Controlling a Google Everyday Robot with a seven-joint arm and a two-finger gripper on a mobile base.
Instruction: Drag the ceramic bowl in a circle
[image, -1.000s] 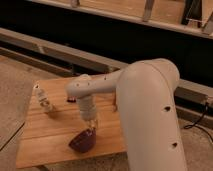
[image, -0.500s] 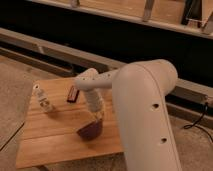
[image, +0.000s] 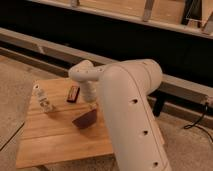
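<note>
The ceramic bowl (image: 84, 120) sits, in the camera view, near the middle of the wooden table (image: 50, 142), toward its right side and close against the robot's big white arm (image: 132, 110). The gripper (image: 92, 107) comes down at the bowl's far rim with its 2 fingers clenched tight; whether they pinch the rim or only press on it I cannot tell. Over the last second the bowl has travelled from near the table's front edge out to the right, then back inward and slightly left, a curved track rather than a straight one. I judge the circle to be under way but not yet closed. 2 other items stand apart from the bowl: a white bottle (image: 44, 100) at the left and a small dark flat object (image: 73, 93) behind it.
</note>
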